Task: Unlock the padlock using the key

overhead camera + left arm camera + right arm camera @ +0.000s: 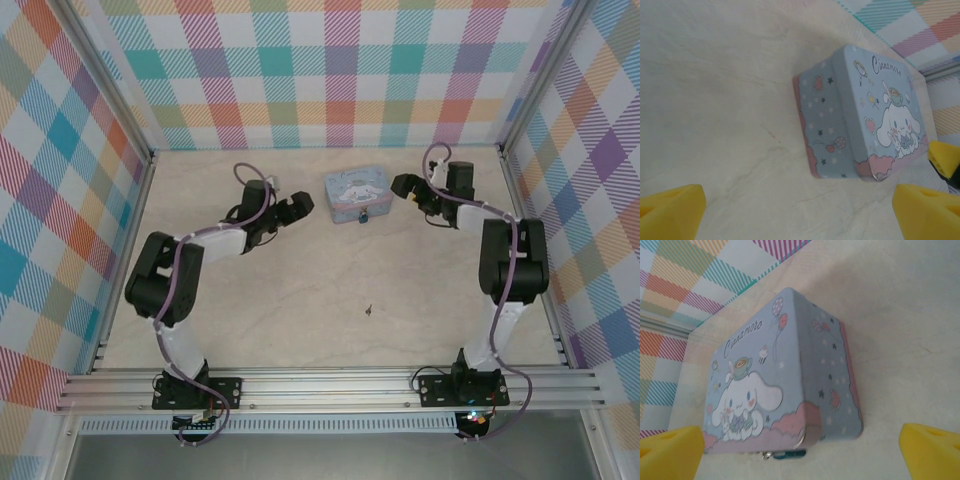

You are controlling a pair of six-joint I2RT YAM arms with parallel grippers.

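Now the padlock (364, 217) hangs at the near face of the blue tin (352, 190), with the key (369, 311) lying alone on the table (300, 300), well in front. Flanking the tin, the left gripper (301, 206) and right gripper (401, 186) are both spread wide, holding nothing.

Count from the three views:
- 1 tin box (356, 194), pale blue with a cartoon print
- 1 padlock (364, 216), small and dark, at the tin's front
- 1 key (369, 311), a dark speck
- 1 worktop (300, 290)
- 2 arms: left arm (165, 282), right arm (512, 260)
- 2 sets of jaws with 2 yellow fingers (670, 207) each, so 4 fingers
- 3 plaid walls (330, 70): back, left, right
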